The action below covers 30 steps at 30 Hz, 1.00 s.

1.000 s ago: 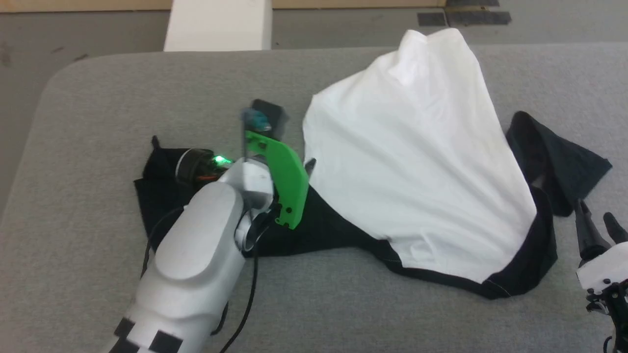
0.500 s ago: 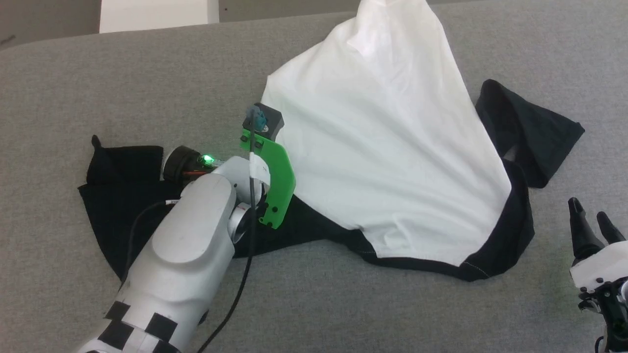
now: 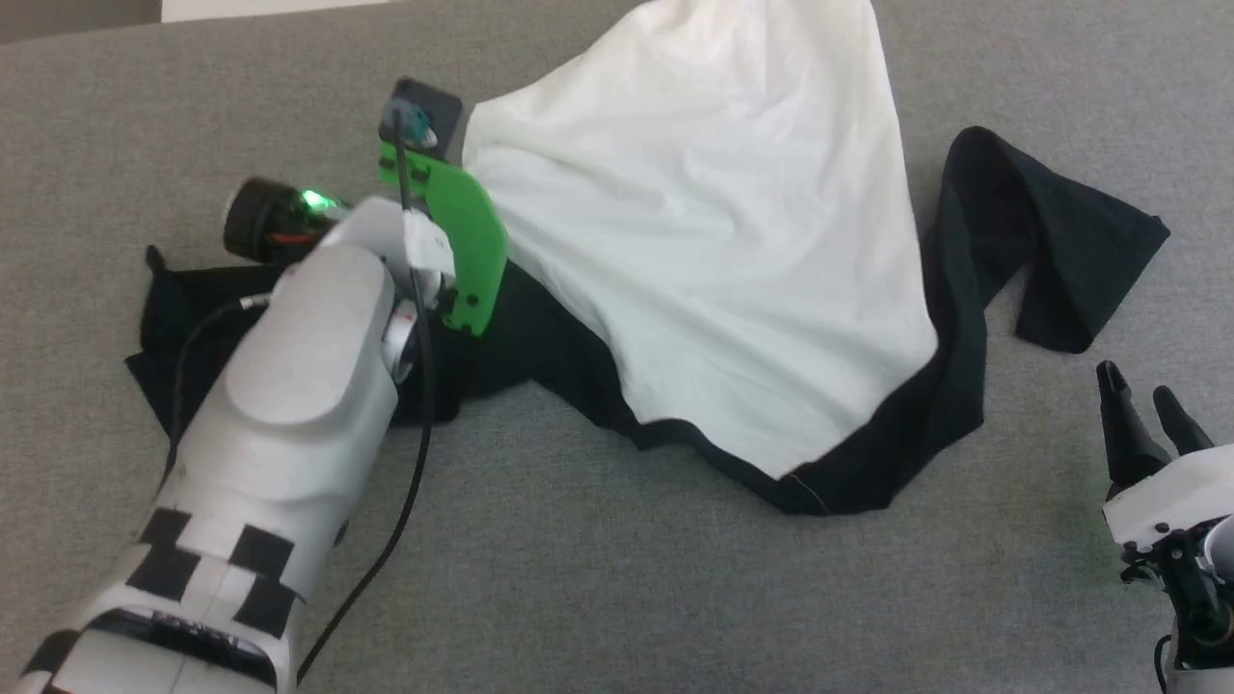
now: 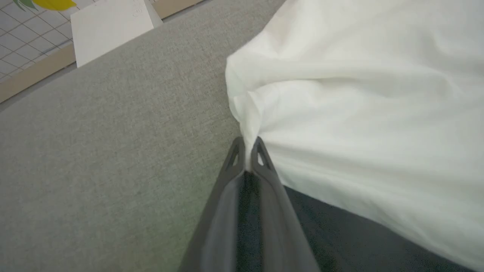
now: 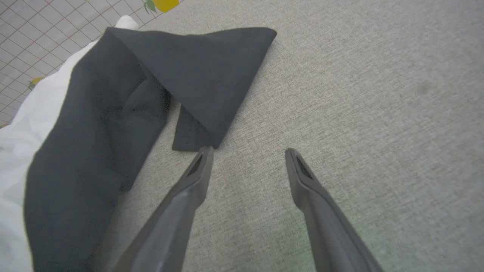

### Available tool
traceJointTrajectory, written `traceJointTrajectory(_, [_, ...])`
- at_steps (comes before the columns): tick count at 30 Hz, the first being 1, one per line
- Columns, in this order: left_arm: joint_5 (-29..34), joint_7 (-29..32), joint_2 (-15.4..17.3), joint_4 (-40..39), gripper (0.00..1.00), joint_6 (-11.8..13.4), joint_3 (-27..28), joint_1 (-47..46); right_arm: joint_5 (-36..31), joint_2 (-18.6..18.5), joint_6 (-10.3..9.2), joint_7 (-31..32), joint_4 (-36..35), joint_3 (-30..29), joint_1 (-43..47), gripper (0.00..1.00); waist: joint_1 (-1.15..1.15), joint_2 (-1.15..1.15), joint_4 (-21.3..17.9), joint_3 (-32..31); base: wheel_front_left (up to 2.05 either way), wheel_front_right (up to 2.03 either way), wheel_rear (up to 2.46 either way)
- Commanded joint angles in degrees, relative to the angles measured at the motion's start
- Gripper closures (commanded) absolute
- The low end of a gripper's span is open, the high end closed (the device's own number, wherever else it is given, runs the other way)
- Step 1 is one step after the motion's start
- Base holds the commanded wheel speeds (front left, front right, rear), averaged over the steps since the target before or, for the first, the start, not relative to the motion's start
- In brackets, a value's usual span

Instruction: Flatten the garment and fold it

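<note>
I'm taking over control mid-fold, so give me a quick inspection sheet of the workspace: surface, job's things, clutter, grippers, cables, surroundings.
Surface: grey cloth-covered table, bare around the shirt.
Job's things: shirt, white body bunched and not yet flat; black sleeve doubled over on the right; more black cloth under the left arm.
Clutter: nothing seen.
Grippers: left gripper shut on the shirt's white edge; right gripper open, holding nothing, over bare table beside the black sleeve.
Cables: black cable hangs loose off the left arm.
Surroundings: plain grey floor and a white panel beyond the table edge.
</note>
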Motion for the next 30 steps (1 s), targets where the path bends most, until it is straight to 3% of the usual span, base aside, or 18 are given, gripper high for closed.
traceJointTrajectory(1, [0.73,-1.57,0.29,0.53,1.00,0.47,0.39,-2.05,0.20,-0.03,-0.08,-0.17,-0.40,0.14,-0.84,0.00,0.00,0.00,-0.42,0.92,0.00,0.00,0.00])
traceJointTrajectory(4, [0.23,-3.60,-0.62,2.12,1.00,0.46,0.75,-3.48,0.09,-0.03,-0.08,-0.09,-0.53,0.14,-0.70,0.00,0.00,0.00,-0.31,1.34,0.00,0.00,0.00])
traceJointTrajectory(5, [0.23,-4.63,-0.91,2.70,0.95,0.29,0.64,-3.80,0.15,-0.03,-0.08,-0.04,-0.51,0.14,-0.62,0.00,0.00,0.00,-0.18,1.36,0.00,0.00,0.00])
traceJointTrajectory(6, [0.03,-5.44,-1.26,3.22,0.58,0.11,0.66,-3.91,0.14,-0.03,-0.08,0.00,-0.49,0.13,-0.53,0.00,0.00,0.00,0.00,1.30,0.00,0.00,0.00])
traceJointTrajectory(7, [-0.09,-7.00,-1.65,3.62,0.00,-0.16,0.62,-4.06,0.06,-0.03,-0.08,0.00,-0.48,0.01,-0.42,0.00,0.00,0.00,0.35,1.16,0.00,0.00,0.00])
traceJointTrajectory(15, [-5.60,-17.24,-3.94,4.08,0.00,-1.11,4.79,-1.17,-0.65,-0.03,-0.08,0.49,-0.48,0.48,0.64,0.00,0.00,0.00,3.46,-2.99,0.00,0.00,0.00])
traceJointTrajectory(20, [-9.26,-23.24,-3.44,-1.08,0.00,0.68,8.94,5.35,-0.77,-0.03,-0.08,0.81,-0.21,0.67,1.71,0.00,0.00,0.00,5.28,-6.03,0.00,0.00,0.00])
traceJointTrajectory(21, [-10.95,-21.45,-3.41,-5.20,0.00,2.14,9.59,11.27,-0.88,-0.03,-0.08,1.08,-0.02,0.51,2.57,0.00,0.00,0.00,6.28,-7.50,0.00,0.00,0.00])
traceJointTrajectory(30, [-13.43,-4.76,-2.75,-18.59,0.00,5.75,5.80,23.81,-0.70,-0.03,-0.08,1.52,0.08,0.54,3.45,0.00,0.00,0.00,6.65,-8.36,0.00,0.00,0.00])
